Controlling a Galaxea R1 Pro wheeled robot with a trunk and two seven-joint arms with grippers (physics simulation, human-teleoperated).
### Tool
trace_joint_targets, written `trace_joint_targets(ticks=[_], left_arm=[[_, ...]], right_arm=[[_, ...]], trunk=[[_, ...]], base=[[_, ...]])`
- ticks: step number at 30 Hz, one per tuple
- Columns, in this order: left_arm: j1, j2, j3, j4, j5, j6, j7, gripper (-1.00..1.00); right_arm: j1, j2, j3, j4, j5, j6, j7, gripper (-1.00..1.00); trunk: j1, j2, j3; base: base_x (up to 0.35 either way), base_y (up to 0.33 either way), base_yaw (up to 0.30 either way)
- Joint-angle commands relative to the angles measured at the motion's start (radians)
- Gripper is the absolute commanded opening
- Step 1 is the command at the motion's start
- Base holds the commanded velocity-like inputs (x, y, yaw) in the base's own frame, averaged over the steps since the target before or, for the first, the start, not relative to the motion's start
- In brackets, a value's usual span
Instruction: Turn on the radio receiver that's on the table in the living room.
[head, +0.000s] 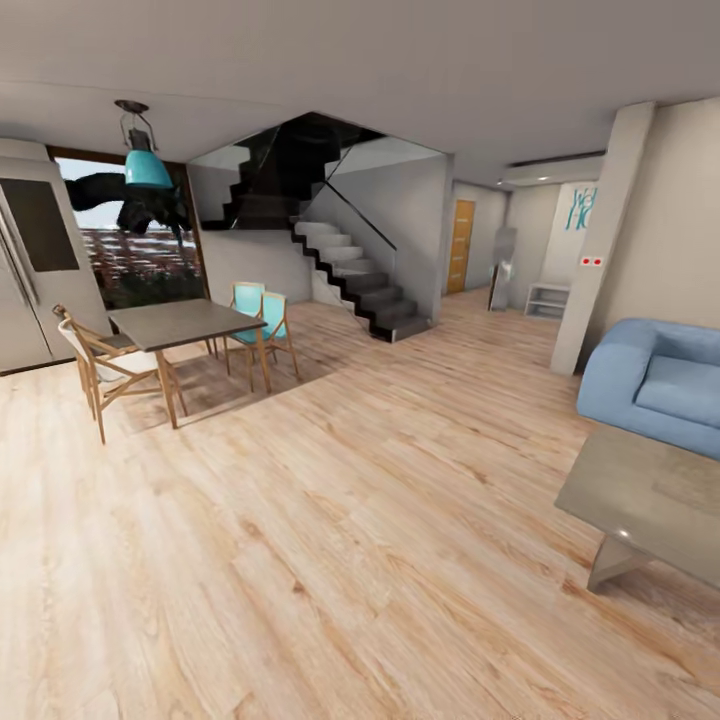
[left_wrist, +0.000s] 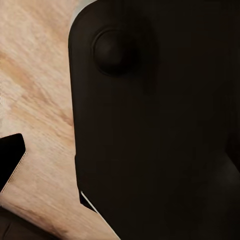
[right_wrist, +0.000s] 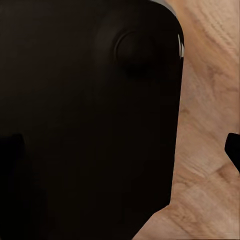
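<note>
We are on our way through the living room, and in our judgement the step in hand is the approach: the low table (head: 650, 495) with its glossy grey-taupe top sits at the right of the head view, just in front of the light blue sofa (head: 655, 385), and only its near-left corner and part of its top are in frame. To do this well we should turn the base to the right and roll over the light wood floor (head: 330, 540) until the whole top is in sight, stopping short of the near edge so the arms can reach over it. The radio receiver is not on the part of the top we can see; we judge it lies farther along, past the right edge of the picture. Each wrist view looks at a dark rounded body of the robot (left_wrist: 150, 125) against the floorboards, so we cannot tell how either pincer stands, wide or narrow. Counting what is here: one low table, one sofa, one dark dining table (head: 180, 322) well apart on the left, four chairs around it, two wooden (head: 100, 365) and two turquoise (head: 262, 318), one turquoise pendant lamp (head: 147, 165), one staircase (head: 350, 270)
</note>
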Motion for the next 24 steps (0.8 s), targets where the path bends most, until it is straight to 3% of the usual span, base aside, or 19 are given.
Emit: trace_joint_targets(ticks=[1,24], left_arm=[[0.000,0.000,0.000,0.000,0.000,0.000,0.000,1.00],[0.000,-0.001,0.007,-0.003,0.007,0.000,0.000,1.00]], right_arm=[[0.000,0.000,0.000,0.000,0.000,0.000,0.000,1.00],[0.000,0.000,0.000,0.000,-0.002,-0.002,-0.001,1.00]], trunk=[[0.000,0.000,0.000],[0.000,0.000,0.000]], base=[[0.000,0.000,-0.283],[0.000,0.000,-0.283]])
